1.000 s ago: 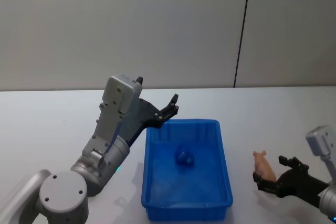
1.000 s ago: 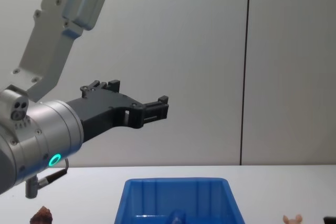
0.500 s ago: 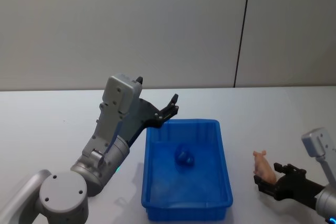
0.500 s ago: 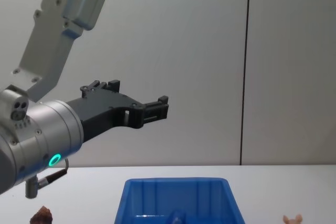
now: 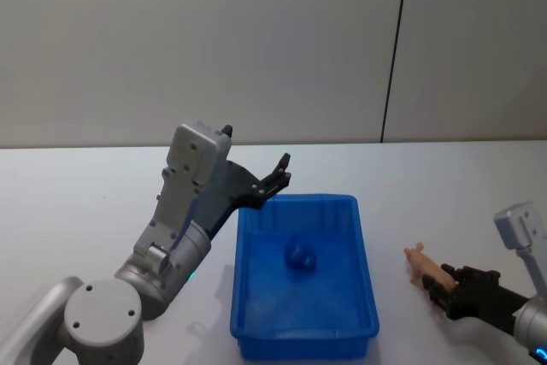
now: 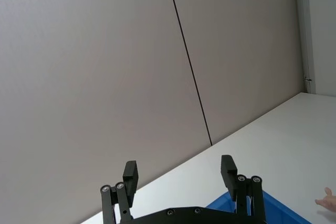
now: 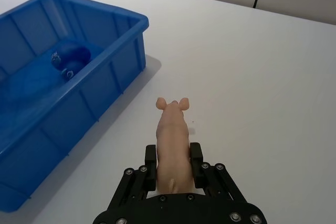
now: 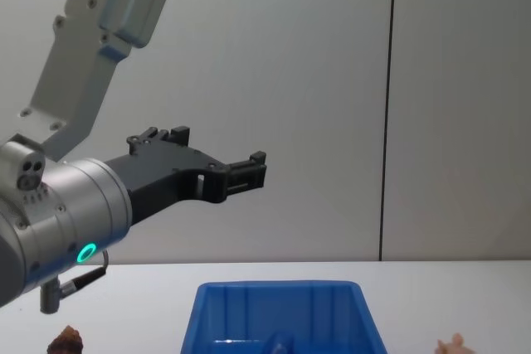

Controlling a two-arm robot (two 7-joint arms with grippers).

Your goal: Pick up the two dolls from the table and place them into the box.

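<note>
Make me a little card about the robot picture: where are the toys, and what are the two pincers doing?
pink doll: right of the box, held by the right pincer
brown doll: on the table, left of the box
box: blue, with a small blue thing inside
left pincer: open, empty, raised near the box's far left side
right pincer: shut on the pink doll, low by the table

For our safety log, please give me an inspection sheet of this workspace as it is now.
Surface: white table.
Job's things: pink doll in the right gripper; brown doll on the table, left side; blue box upright.
Clutter: small blue object inside the box.
Grippers: left gripper open, raised near the box's far left corner; right gripper shut on the pink doll.
Cables: nothing seen.
Surroundings: grey wall with a dark seam.
</note>
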